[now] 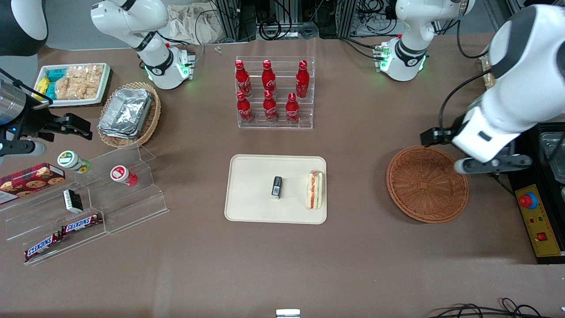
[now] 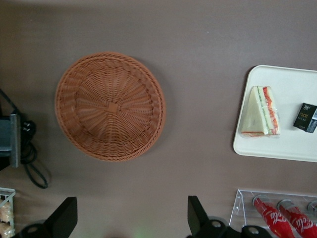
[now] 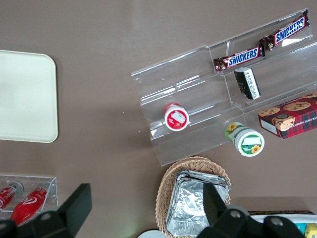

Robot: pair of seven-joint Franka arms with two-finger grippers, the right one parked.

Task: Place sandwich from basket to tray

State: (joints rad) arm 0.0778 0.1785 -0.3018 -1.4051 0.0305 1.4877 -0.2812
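Now sandwich [image 1: 314, 190] well apart from end effector [image 2: 132, 218]

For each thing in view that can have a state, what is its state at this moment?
sandwich: lying on the tray, near its edge toward the basket.
basket: empty, upright on the table.
tray: flat, holding the sandwich and a small black packet.
gripper: open, empty, above the table beside the basket.
cola bottles: six, upright in the clear rack.

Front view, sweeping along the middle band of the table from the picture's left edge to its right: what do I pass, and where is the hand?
Red-lidded cup → tray → small black packet → sandwich → basket → hand, open, above the basket's rim.
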